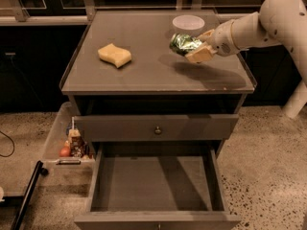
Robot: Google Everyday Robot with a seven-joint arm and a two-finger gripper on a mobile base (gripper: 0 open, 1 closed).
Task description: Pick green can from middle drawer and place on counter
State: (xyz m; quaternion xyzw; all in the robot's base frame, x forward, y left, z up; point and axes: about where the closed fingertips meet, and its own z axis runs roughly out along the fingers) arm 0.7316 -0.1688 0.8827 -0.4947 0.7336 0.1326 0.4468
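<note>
My gripper (194,46) reaches in from the right over the counter (144,73) and is shut on the green can (182,43). The can is shiny, crumpled and lies on its side between the tan fingers (201,55), held a little above the counter top just in front of the white bowl (188,23). Its shadow falls on the counter below. The middle drawer (153,186) stands pulled out at the bottom of the view, and its bare floor holds nothing.
A yellow wavy sponge (115,54) lies on the counter's left half. A closed drawer front with a small round knob (157,129) sits above the open drawer. A clear bin with bottles and snacks (72,145) stands on the floor at the left.
</note>
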